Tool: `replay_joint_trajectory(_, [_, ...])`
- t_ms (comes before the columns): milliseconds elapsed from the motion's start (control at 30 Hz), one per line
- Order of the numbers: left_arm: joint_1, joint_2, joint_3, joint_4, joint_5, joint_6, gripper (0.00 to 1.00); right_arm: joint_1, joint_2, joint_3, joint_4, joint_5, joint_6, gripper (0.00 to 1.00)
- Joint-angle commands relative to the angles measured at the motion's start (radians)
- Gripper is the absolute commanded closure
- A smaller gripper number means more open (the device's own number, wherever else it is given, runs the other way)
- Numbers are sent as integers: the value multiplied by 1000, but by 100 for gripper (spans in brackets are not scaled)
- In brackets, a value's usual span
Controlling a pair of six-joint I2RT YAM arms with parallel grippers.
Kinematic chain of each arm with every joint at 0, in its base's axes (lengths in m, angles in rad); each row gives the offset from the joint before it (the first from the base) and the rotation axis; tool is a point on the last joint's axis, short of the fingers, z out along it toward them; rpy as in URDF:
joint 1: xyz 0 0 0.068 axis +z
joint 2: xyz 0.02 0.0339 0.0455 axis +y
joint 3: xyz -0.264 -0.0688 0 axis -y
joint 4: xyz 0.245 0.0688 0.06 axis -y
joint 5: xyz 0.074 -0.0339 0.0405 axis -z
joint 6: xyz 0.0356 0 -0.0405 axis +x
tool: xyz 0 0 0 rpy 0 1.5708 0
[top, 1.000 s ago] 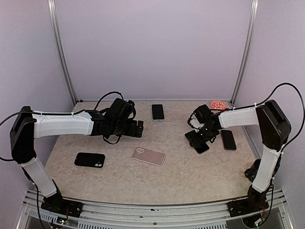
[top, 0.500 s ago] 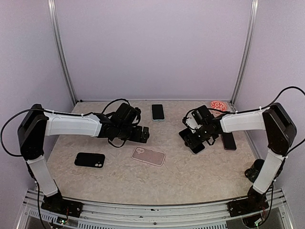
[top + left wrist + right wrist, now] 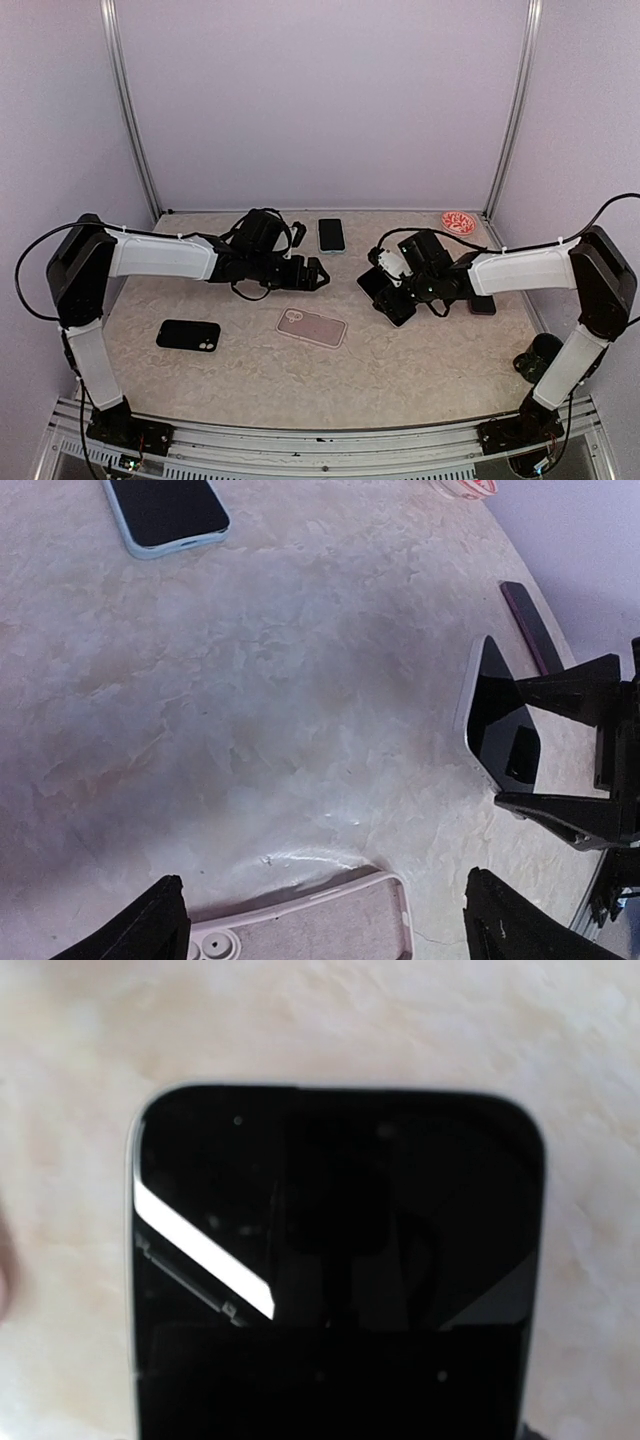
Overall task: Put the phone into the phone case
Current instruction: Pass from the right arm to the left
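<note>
Presently, where is the phone (image 3: 340,1260) shown, and how is it expected to handle? (Student)

It is shown lifted clear of the table (image 3: 420,360), clamped by its edges in the right gripper (image 3: 393,290), to the right of the pink phone case (image 3: 312,327), which lies flat, apparently open side up. A stiff, flat, fairly light slab is to be assumed, with a glossy, slippery and breakable glass face. Hold is best taken on the long edges, so that the face is spared. The phone case is judged softer and slightly yielding at its rim. (Instructor)

How are the arms posed? (Student)

Both are stretched inward toward the middle of the table. The right wrist is turned so that the phone is carried tilted rather than flat. The left gripper (image 3: 315,275) is held low just beyond the phone case, its fingers (image 3: 160,925) spread wide with nothing between them. The phone case could be steadied by it. (Instructor)
</note>
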Motion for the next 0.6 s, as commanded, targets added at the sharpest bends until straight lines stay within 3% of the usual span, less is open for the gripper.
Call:
replay_joint_trajectory(0, [10,53,40,87,150,-13,8,40,-57,-26,115,-7,-32,33])
replay_joint_trajectory(567, [18,108,23,282,392,-91,19,154,-110,-101,228,43,-98,33])
